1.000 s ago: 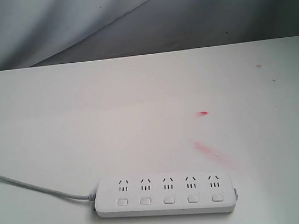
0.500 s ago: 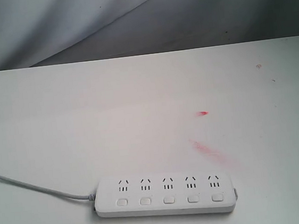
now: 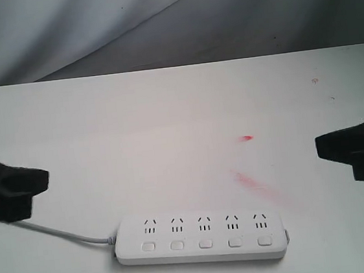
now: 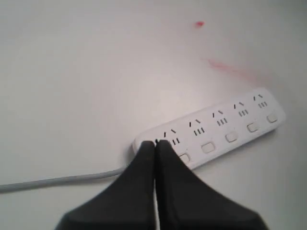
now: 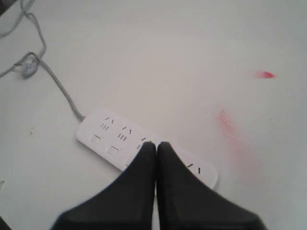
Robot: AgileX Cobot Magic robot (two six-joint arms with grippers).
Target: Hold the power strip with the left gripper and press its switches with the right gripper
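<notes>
The white power strip (image 3: 202, 237) lies flat near the table's front edge, its grey cord (image 3: 69, 236) running off to the left. Its switches (image 3: 206, 243) form a row below the sockets. My left gripper (image 3: 43, 180) pokes in from the left edge, above and to the left of the strip's cord end and apart from it. My right gripper (image 3: 321, 145) comes in from the right edge, above and right of the strip. In the wrist views the left gripper (image 4: 155, 143) and the right gripper (image 5: 156, 145) are both shut on nothing, hovering off to either side of the strip (image 4: 211, 132) (image 5: 144, 143).
The white table (image 3: 166, 112) carries a small red spot (image 3: 246, 138) and a red smear (image 3: 255, 184) behind the strip. A grey cloth backdrop (image 3: 157, 22) hangs beyond the far edge. The cord (image 5: 57, 86) loops away across the table.
Both grippers have come into the exterior view, one from each side edge, where none showed before. The power strip has not moved.
</notes>
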